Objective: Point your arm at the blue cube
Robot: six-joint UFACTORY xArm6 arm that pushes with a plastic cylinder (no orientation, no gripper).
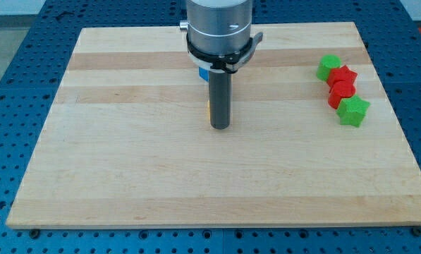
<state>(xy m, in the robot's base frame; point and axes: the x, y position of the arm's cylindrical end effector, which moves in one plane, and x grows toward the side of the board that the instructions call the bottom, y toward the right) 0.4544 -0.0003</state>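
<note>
My tip (220, 127) rests on the wooden board (125, 162) a little above its middle. A blue block (204, 72) shows only as a small sliver just left of the rod, mostly hidden behind the arm's silver body. A thin yellow-orange sliver (208, 110) of another block peeks out on the rod's left side, right above the tip. The shapes of both cannot be made out.
At the view's right a cluster runs diagonally: a green block (328, 67), a red block (345, 75), a second red block (340, 94), and a green star-like block (353, 111). The board lies on a blue perforated table (13, 77).
</note>
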